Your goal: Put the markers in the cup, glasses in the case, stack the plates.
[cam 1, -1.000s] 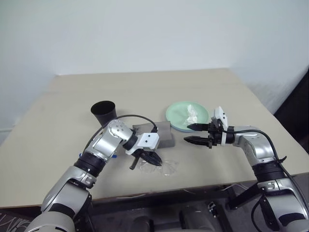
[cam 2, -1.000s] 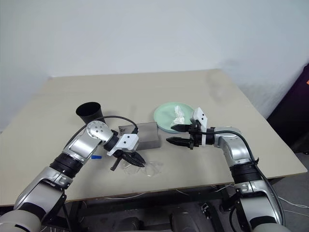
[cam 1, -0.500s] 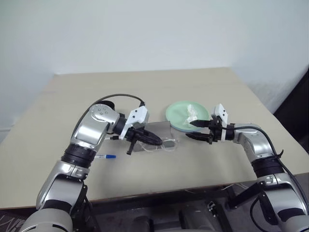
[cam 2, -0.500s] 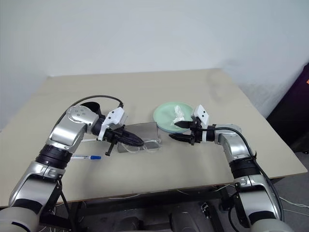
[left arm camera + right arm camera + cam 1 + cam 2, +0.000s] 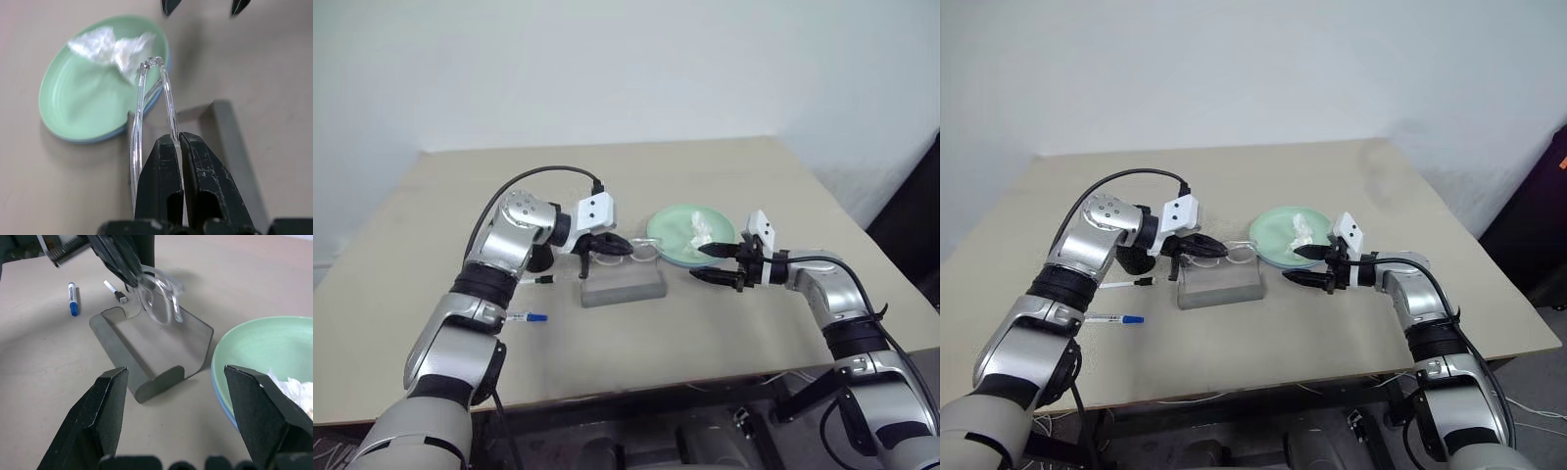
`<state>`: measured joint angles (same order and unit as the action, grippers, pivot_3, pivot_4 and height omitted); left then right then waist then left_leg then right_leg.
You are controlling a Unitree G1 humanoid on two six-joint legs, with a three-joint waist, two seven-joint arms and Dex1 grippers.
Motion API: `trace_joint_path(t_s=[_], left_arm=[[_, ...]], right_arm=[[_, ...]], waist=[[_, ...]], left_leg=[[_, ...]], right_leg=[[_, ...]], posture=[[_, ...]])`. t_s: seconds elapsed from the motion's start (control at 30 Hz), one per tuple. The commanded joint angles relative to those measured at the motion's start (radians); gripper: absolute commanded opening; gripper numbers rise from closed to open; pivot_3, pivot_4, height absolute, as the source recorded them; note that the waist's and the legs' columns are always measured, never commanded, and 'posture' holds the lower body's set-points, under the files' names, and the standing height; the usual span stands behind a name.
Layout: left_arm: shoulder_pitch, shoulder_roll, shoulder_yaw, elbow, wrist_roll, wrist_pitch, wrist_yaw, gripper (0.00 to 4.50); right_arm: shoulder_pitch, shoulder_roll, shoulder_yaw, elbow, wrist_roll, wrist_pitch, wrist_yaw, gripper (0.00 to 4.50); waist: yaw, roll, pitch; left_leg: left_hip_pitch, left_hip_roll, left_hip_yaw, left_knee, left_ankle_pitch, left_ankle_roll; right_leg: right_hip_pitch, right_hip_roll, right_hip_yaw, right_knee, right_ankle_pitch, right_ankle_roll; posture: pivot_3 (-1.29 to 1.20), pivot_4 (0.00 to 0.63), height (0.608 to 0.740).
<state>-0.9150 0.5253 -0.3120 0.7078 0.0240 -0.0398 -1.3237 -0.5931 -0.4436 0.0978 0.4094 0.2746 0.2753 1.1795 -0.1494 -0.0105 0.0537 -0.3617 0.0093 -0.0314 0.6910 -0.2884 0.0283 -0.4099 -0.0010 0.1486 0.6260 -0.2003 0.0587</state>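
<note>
Clenched on 1 arm of the glasses (image 5: 152, 85), left gripper (image 5: 610, 246) holding them above the case (image 5: 623, 286). Right gripper (image 5: 711, 264) spread wide beside the plates (image 5: 671, 238). Glasses lifted off the table (image 5: 724, 333) since 1 second ago.

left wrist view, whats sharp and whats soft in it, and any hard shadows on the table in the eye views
Left wrist view: the closed black fingers and the clear glasses arm pinched between them are crisp, while the mint green plate and crumpled tissue beyond look softer. Left eye view: even, diffuse light, with just a faint shadow beside the gray case on the table.
</note>
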Motion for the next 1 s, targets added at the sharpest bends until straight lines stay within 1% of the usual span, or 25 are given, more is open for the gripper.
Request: trace_joint_path(t_s=[0.03, 0.2, 0.43, 0.63, 1.0], left_arm=[[-0.051, -0.016, -0.01, 0.075, 0.037, -0.059, 0.005, 0.01], [-0.07, -0.038, -0.02, 0.15, 0.057, -0.074, -0.035, 0.01], [-0.063, -0.05, -0.017, 0.169, 0.056, -0.041, -0.096, 0.01], [-0.055, -0.055, -0.025, 0.18, 0.079, -0.009, -0.094, 0.01], [-0.056, -0.058, -0.017, 0.181, 0.088, -0.009, -0.097, 0.01]], right_arm=[[-0.015, 0.003, -0.018, -0.039, 0.015, -0.01, -0.009, 3.4], [-0.001, 0.001, -0.021, -0.053, 0.017, -0.005, -0.018, 3.4], [0.009, -0.001, -0.022, -0.066, 0.019, 0.001, -0.025, 3.4], [0.007, 0.002, -0.022, -0.064, 0.019, 0.001, -0.029, 3.4], [0.007, 0.002, -0.021, -0.064, 0.02, 0.001, -0.029, 3.4]], waist=[[0.0, 0.0, 0.0], [0.0, 0.0, 0.0], [0.0, 0.0, 0.0], [0.0, 0.0, 0.0], [0.0, 0.0, 0.0]], left_leg=[[0.0, 0.0, 0.0, 0.0, 0.0, 0.0], [-0.001, 0.0, 0.0, 0.0, 0.0, 0.0], [-0.001, 0.0, 0.0, 0.0, 0.0, 0.0], [0.0, 0.0, 0.0, 0.0, 0.0, 0.0], [-0.001, 0.0, -0.001, 0.0, 0.0, 0.0]], right_leg=[[0.0, 0.0, 0.0, 0.0, 0.0, 0.0], [0.0, 0.0, 0.0, 0.0, 0.0, 0.0], [0.0, 0.0, 0.0, 0.0, 0.0, 0.0], [0.0, 0.0, 0.0, 0.0, 0.0, 0.0], [0.0, 0.0, 0.0, 0.0, 0.0, 0.0]], posture=[[0.0, 0.0, 0.74], [0.0, 0.0, 0.74], [0.0, 0.0, 0.74], [0.0, 0.0, 0.74], [0.0, 0.0, 0.74]])
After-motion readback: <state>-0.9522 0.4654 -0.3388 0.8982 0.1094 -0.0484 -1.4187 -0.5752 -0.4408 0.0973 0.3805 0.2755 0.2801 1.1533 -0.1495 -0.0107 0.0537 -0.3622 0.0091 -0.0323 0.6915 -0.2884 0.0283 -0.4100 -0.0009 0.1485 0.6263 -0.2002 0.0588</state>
